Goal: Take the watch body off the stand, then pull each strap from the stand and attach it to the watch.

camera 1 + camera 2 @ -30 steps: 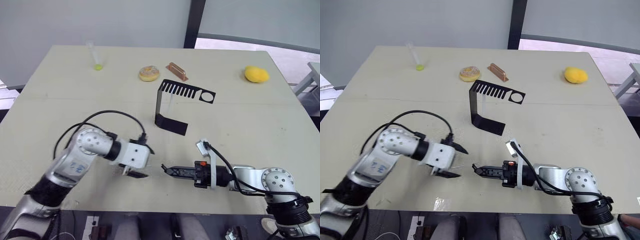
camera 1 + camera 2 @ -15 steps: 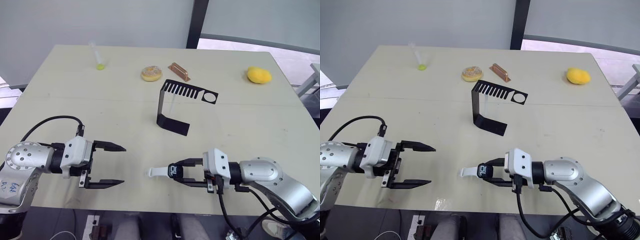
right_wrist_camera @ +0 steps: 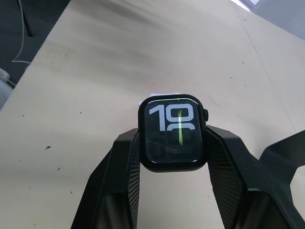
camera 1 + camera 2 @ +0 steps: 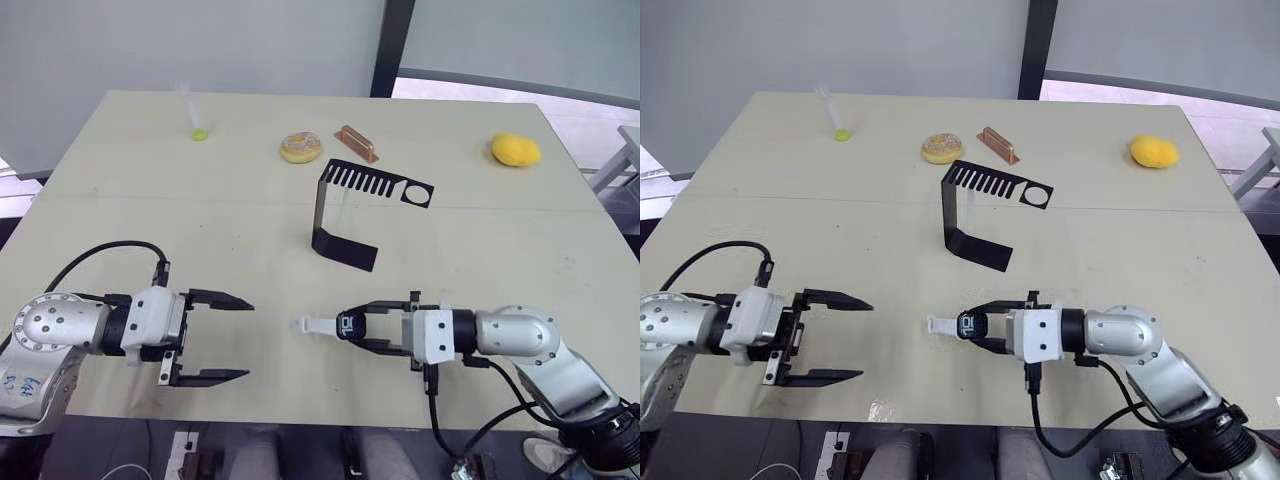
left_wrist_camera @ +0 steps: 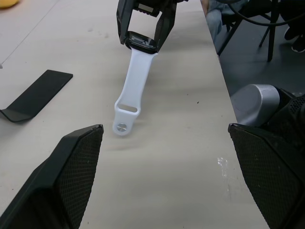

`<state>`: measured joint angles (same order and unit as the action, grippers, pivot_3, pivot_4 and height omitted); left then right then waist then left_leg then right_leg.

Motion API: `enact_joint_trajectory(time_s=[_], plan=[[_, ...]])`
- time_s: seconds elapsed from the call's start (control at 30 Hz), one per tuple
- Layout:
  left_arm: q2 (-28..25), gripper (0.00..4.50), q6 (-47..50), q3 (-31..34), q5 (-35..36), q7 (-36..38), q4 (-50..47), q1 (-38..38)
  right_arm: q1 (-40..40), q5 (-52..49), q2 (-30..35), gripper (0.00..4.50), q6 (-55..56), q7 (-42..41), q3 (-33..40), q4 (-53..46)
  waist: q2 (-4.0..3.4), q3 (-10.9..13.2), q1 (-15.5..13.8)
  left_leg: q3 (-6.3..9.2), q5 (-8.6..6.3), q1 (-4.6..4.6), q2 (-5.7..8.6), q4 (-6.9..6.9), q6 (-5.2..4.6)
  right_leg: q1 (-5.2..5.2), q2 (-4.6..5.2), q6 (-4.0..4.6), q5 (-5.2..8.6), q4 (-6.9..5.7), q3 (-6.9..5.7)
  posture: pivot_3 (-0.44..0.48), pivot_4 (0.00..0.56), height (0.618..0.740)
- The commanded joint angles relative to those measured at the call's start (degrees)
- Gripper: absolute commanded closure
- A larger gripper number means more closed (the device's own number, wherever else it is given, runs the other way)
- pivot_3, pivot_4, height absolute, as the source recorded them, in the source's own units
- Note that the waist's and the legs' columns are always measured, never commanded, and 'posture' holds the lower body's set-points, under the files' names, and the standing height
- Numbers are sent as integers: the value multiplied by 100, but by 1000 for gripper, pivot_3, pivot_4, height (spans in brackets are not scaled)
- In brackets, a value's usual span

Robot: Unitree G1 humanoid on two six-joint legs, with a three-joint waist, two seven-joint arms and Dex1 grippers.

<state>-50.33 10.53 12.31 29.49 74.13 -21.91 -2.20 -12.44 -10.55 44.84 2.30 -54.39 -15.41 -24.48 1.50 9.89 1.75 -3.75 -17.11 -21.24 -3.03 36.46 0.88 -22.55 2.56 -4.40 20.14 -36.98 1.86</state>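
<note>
right claw pinching the watch body by its two side edges, screen lit with white digits, held low over the near middle of the worktop. one white strap already hangs from the watch's end and points toward the left claw, its free tip resting on or just above the worktop, can't tell which. left claw spread wide, empty, facing the strap, well apart from it. stand sits farther back, a second white strap still hanging from its slots. judged step: one strap on, second still to fetch and fit. to do it well: keep the right grip square on the case sides so the open lug end stays clear, don't squeeze the crown side, bring the next strap in line with the slot and slide sideways, not push down. risk: dangling strap snags on the worktop, or case twists between the pads. donut, copper block, yellow thing and clear tube far back, no concern.
</note>
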Motion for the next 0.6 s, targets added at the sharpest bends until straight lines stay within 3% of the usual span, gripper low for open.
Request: enact_joint_trajectory(time_s=[0.03,0.17,0.27,0.57,0.6], plan=[[229,0,-146,-130,-128,-473,-288,-269,52,-808,-155,3004,-909,-91,71,-368,0,0,-3,0,0,0,0,0,0,0,0,0,0,0,0,0,150,740],[690,0,-364,-609,-518,-1012,-546,-591,32,-2782,-276,3004,-3256,274,275,-857,3,-2,-10,2,0,-1,-1,4,0,3,2,-2,-1,-5,0,0,150,740],[829,0,-595,-1019,-904,-1141,-656,-712,-186,-3616,-483,3004,-4369,740,428,-836,3,-2,3,3,0,-1,-2,8,0,5,2,-3,-2,-5,0,0,150,740],[861,0,-290,-1493,-1080,-1396,-732,-862,-496,-4184,-890,3004,-5407,1363,718,-796,2,-2,-5,3,0,-3,-3,6,-1,1,-1,-2,-1,-4,2,0,150,740],[852,240,-286,-1516,-1132,-1423,-707,-867,-504,-4198,-903,3004,-5444,1368,723,-801,2,-2,-6,3,-1,-3,-2,7,-1,1,-1,-2,-1,-4,1,0,150,740]])
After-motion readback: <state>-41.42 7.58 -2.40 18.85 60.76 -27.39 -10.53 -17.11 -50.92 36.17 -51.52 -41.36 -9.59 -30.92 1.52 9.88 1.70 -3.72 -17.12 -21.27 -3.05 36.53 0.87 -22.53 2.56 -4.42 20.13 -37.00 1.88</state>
